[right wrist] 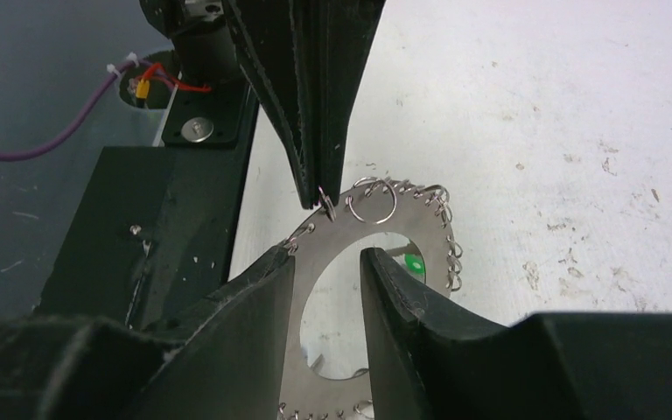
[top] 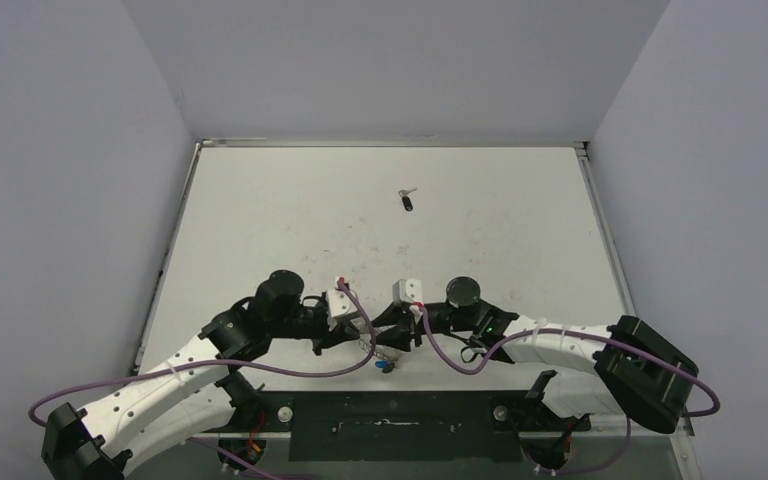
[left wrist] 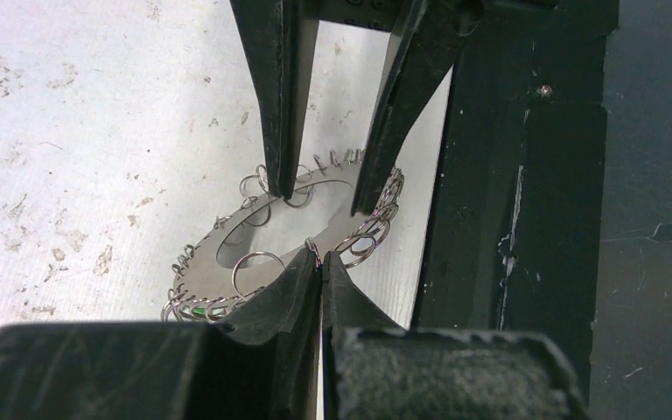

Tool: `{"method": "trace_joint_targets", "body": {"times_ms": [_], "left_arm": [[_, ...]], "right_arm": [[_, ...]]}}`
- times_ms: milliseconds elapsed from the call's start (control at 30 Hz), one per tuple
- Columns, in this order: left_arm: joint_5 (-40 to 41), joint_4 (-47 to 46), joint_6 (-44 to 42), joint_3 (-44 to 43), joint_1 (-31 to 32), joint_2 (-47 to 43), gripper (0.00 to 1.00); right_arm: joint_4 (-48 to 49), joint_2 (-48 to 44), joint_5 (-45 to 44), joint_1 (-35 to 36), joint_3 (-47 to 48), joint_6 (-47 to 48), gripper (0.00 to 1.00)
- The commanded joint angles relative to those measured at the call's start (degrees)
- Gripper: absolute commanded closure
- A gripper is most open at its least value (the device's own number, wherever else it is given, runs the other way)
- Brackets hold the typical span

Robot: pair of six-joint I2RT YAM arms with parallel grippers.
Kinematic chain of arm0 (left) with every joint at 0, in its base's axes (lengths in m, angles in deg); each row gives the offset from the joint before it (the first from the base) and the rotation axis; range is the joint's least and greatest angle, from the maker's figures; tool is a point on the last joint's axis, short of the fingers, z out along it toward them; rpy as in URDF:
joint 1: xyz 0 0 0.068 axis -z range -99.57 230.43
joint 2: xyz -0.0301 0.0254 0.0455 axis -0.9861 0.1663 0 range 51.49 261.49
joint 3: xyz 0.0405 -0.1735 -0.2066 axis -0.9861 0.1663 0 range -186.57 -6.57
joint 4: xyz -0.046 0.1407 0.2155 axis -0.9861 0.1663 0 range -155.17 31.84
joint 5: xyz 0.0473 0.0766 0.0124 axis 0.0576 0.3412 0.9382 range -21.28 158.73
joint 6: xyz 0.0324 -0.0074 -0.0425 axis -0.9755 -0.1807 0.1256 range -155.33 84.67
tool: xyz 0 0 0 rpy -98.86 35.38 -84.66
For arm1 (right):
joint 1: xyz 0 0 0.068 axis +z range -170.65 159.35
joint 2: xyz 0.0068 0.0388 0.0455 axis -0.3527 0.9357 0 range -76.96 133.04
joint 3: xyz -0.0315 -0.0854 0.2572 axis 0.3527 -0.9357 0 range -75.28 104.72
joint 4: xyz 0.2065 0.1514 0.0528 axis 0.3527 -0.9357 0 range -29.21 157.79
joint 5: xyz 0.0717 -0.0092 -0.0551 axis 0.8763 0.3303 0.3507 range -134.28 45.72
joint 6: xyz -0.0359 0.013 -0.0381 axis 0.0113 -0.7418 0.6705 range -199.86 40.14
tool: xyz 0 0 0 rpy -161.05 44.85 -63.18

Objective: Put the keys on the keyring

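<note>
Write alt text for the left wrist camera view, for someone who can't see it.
The left claw, shut, pinches the looped near rim of the keyring, a flat silvery ring with a hollow centre, over the white table. Opposite, the right claw is open at the ring's far rim, beside a black base plate.

The right end effector is covering the near part of the keyring, whose lower rim is running off the bottom edge, a green thing is peeking only partly through the keyring's hole, and the keys, well beyond the keyring, are showing too small to count.
</note>
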Motion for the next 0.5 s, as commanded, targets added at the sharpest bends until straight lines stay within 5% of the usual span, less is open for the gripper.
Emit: {"method": "trace_joint_targets", "body": {"times_ms": [0, 133, 467], "left_arm": [[-1.3, 0.8, -3.1, -3.8, -0.1, -0.6, 1.0], [-2.1, 0.6, -3.3, -4.2, -0.1, 0.0, 1.0], [-3.0, -0.1, -3.2, -4.4, 0.0, 0.4, 1.0]], "right_arm": [[-7.3, -4.6, 0.7, 0.3, 2.7, 8.5, 0.62], [-8.2, -5.4, -0.6, 0.4, 3.0, 9.5, 0.55], [-4.3, 0.8, -1.2, 3.5, 6.2, 7.8, 0.59]]}}
